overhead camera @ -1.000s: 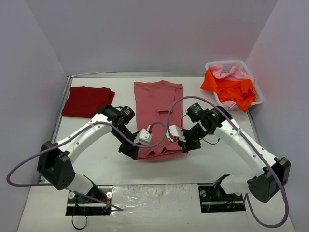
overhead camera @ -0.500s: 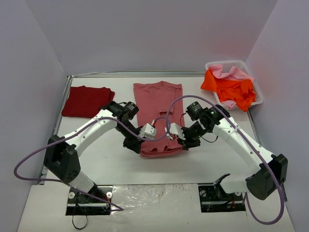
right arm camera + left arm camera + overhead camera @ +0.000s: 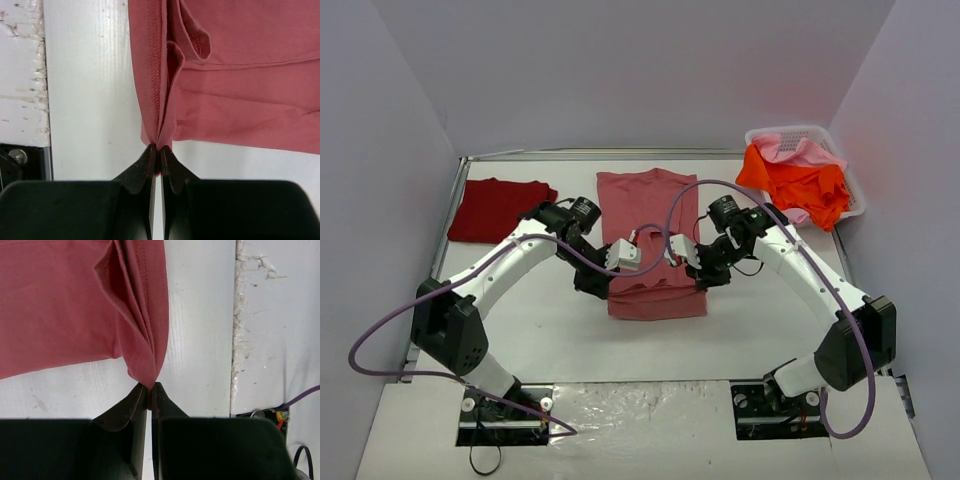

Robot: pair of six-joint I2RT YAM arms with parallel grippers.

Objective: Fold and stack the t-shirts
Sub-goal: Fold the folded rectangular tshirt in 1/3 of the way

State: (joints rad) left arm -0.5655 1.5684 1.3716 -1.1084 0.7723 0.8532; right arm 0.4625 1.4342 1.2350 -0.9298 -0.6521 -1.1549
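The muted rose-red cloth t-shirt (image 3: 650, 235) lies lengthwise in the middle of the white counter (image 3: 540, 330), its far end flat and its near part gathered up between the two arms. The left pincer (image 3: 601, 288) is closed tight on the shirt's left near corner; in the left wrist view the bunched, stitched edge of the cloth (image 3: 145, 365) runs straight down into the meeting fingertips (image 3: 150, 390). The right pincer (image 3: 706, 280) is likewise clamped on the right near corner, with several layers of hem (image 3: 159, 110) pinched between its tips (image 3: 160, 150). From above, both sets of fingertips are hidden under the black pincer bodies, and purple cables cross the shirt's middle. Each wrist view cuts off most of the shirt. Well to the left lies a folded dark crimson t-shirt (image 3: 498, 208). At the far right a white plastic lattice basket (image 3: 800, 131) holds a bright orange t-shirt (image 3: 802, 182) heaped over a light pink one (image 3: 792, 151), which is largely covered.
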